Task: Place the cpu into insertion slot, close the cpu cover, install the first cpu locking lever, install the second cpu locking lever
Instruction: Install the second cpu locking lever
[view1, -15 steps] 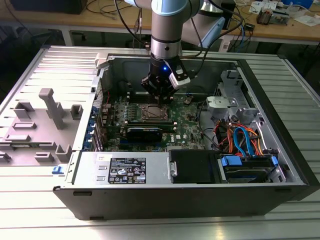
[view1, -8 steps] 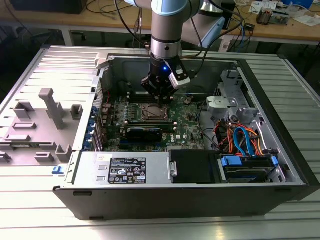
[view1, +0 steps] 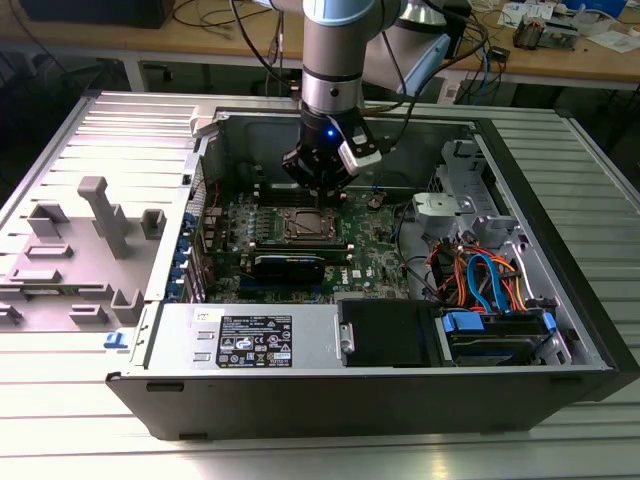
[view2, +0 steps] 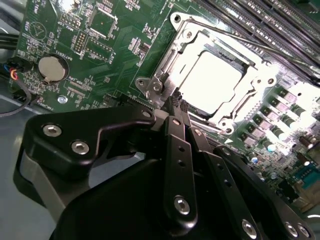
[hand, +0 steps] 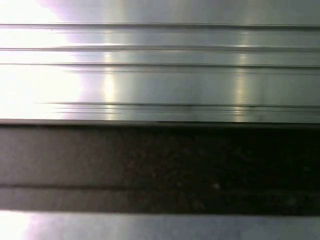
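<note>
The open computer case holds the green motherboard (view1: 365, 245) with the insertion slot (view1: 305, 225) near its middle. In the second wrist view the cpu (view2: 210, 82) lies flat in the slot, its silvery top bright. The cpu cover (view2: 169, 65) lies down around it as a metal frame. A thin locking lever rod (view2: 225, 32) runs along one side of the socket. My gripper (view1: 322, 185) hangs just above the slot's far edge. Its dark fingers (view2: 172, 135) come together at the gripper's tip (view2: 176, 100), right by a corner of the frame, with nothing visible between them.
Long black memory slots (view2: 260, 20) flank the socket and a coin battery (view2: 52, 68) sits on the board. A power supply (view1: 270, 340) and a drive cage with coloured cables (view1: 480, 280) fill the near side. Grey fixtures (view1: 100, 215) stand on the exterior view's left. Ribbed metal (hand: 160, 75) faces the first wrist view.
</note>
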